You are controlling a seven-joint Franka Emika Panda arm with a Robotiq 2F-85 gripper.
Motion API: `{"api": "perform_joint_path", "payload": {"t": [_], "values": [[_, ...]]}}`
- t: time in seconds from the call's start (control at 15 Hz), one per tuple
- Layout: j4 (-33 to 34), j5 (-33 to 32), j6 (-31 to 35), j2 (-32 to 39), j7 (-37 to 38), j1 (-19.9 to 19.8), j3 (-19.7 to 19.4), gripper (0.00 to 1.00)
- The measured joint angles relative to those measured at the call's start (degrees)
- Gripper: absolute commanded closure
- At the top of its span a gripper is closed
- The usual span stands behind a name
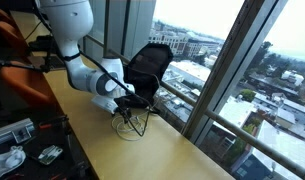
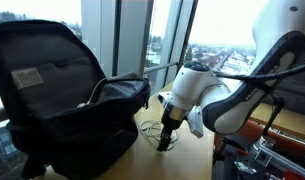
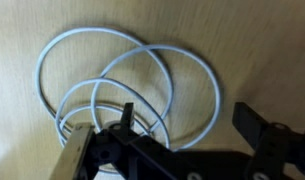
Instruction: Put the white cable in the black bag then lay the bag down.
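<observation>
Open bag, coiled cable, jaws above.
In an exterior view the black bag [image 2: 62,90] stands upright and unzipped at left; just right of it the white cable [image 2: 149,128] lies coiled on the tabletop [image 2: 177,165], with the jaws spread wide over its loops, pinching nothing.

Wooden counter [image 1: 142,150] beside tall windows [image 1: 187,25] overlooking city [image 1: 282,115].
</observation>
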Motion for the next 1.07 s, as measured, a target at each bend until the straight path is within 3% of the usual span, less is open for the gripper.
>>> {"api": "perform_joint_path", "payload": {"t": [0.33, 0.4, 0.6, 1.07], "values": [[5.13, 3.22, -0.16, 3.78, -5.94, -2.92, 0.55, 0.04], [5.75, 3.96, -0.31, 4.08, -7.15, -3.78, 1.26, 0.26], [7.03, 5.62, -1.08, 4.69, -10.25, -6.13, 3.42, 0.37], [8.76, 7.58, -3.75, 4.41, -13.05, -8.54, 5.27, 0.91]]}}
